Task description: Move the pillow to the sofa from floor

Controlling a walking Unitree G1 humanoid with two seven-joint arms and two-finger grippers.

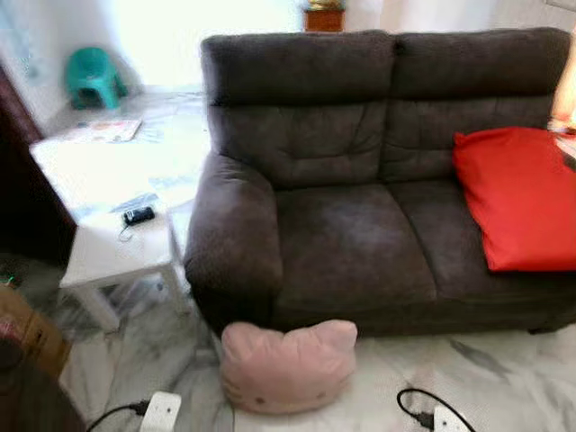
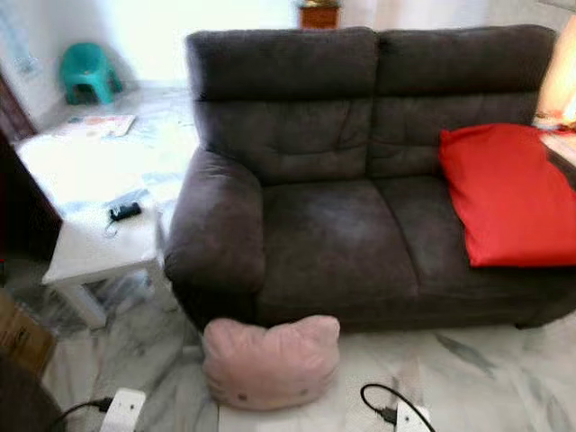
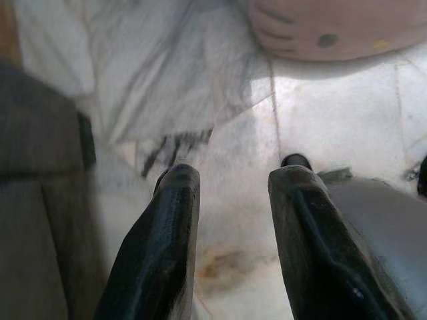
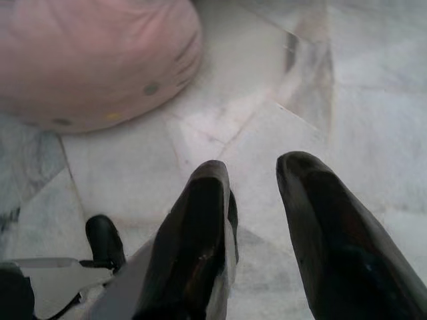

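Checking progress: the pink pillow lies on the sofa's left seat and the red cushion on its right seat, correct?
Not quite. The pink pillow lies on the floor against the sofa front, as the left eye view shows. The red cushion is on the right seat.

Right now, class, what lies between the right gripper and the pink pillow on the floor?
Bare marble floor. In the right wrist view, the right gripper, fingers apart, points toward the pink pillow with pale tile between them.
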